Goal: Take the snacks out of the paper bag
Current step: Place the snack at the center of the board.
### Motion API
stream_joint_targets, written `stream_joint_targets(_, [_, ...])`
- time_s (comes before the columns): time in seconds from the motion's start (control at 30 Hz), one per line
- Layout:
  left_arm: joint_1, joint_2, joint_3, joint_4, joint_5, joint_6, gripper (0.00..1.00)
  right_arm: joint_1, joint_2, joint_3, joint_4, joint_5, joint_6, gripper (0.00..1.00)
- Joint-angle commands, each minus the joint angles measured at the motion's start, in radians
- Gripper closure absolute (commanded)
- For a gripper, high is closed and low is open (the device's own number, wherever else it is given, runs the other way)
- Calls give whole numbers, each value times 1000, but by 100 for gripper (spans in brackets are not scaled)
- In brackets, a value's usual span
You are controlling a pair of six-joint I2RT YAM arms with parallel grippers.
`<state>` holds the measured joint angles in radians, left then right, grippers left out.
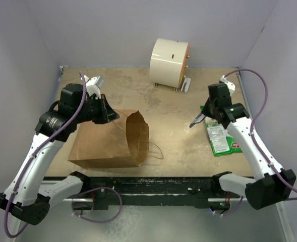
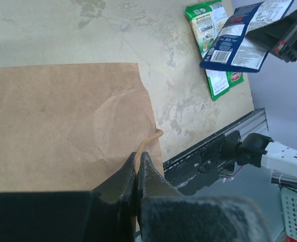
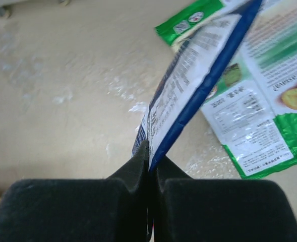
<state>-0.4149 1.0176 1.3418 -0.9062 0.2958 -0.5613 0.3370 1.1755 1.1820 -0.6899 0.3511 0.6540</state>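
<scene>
Black fingers of my right gripper [image 3: 149, 154] are clamped on a corner of one blue-and-white packet [image 3: 188, 85], which hangs edge-up above the table [image 1: 178, 146] near its right side. That arm reaches forward from its base with the wrist tipped down. My left gripper [image 2: 136, 164] is pressed together on a loop handle of the one paper bag [image 1: 105, 143], arm bent high, wrist angled inward. The bag lies on its side left of centre, one loop handle [image 1: 157, 150] trailing on the table. A green-and-white packet [image 3: 254, 136] lies flat beneath the held one, which cuts across it. One cream cylinder [image 1: 168, 61] stands at the far wall.
</scene>
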Motion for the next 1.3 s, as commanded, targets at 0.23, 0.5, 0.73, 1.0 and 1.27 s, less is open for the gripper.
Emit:
stream_joint_targets(0.23, [-4,58,30,48,-16,175,100,-488,-54,-157,227,-211,134,100])
stream_joint_targets(0.5, [-3,61,1,74,-5,206,100,-663,-50,-391,470,-286,166,100])
stream_joint_targets(0.73, [-2,64,23,48,-35,235,100,-713,-1,-430,471,-322,86,100])
stream_joint_targets(1.0, [-2,65,26,43,-39,233,100,-743,-36,-575,412,-314,171,100])
stream_joint_targets(1.27, [-3,63,34,33,-62,226,100,-750,-19,-571,316,-130,188,77])
